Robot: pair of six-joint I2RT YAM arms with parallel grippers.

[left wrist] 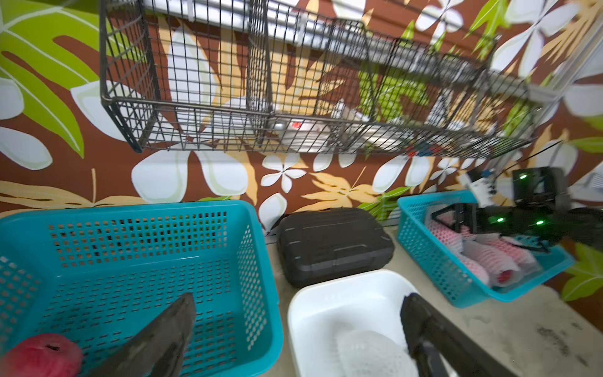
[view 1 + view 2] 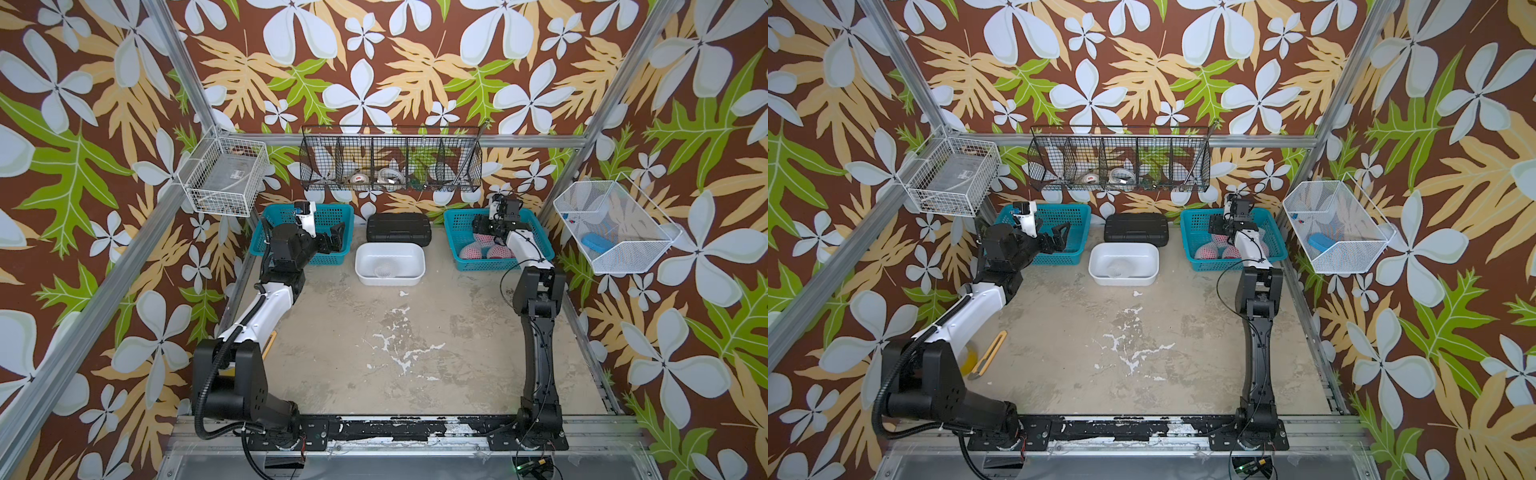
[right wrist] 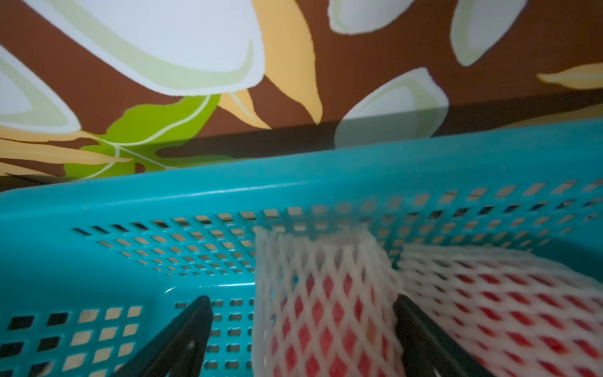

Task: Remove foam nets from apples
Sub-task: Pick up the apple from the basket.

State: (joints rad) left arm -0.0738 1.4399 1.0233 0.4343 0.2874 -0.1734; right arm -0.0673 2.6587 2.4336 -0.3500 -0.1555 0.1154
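Several apples in white foam nets (image 2: 471,251) (image 2: 1206,251) (image 1: 483,258) lie in the right teal basket (image 2: 457,224) (image 3: 293,182). My right gripper (image 2: 484,232) (image 2: 1219,226) (image 3: 301,300) reaches down into that basket, open. Its fingers straddle one netted apple (image 3: 326,310): one finger is beside the net, the other stands clear of it. A second netted apple (image 3: 505,293) lies alongside. My left gripper (image 2: 332,241) (image 2: 1059,239) (image 1: 298,303) hangs open and empty over the edge of the left teal basket (image 2: 328,216) (image 1: 130,212), which holds a bare red apple (image 1: 39,355). An empty foam net (image 2: 384,270) (image 1: 368,352) lies in the white tub (image 2: 399,253) (image 1: 342,303).
A black case (image 2: 399,226) sits behind the tub against the back wall. A black wire rack (image 2: 390,160) hangs above it. White wire baskets hang on the left (image 2: 226,176) and right (image 2: 615,228) frame posts. A yellow cutter (image 2: 992,349) lies near the left arm.
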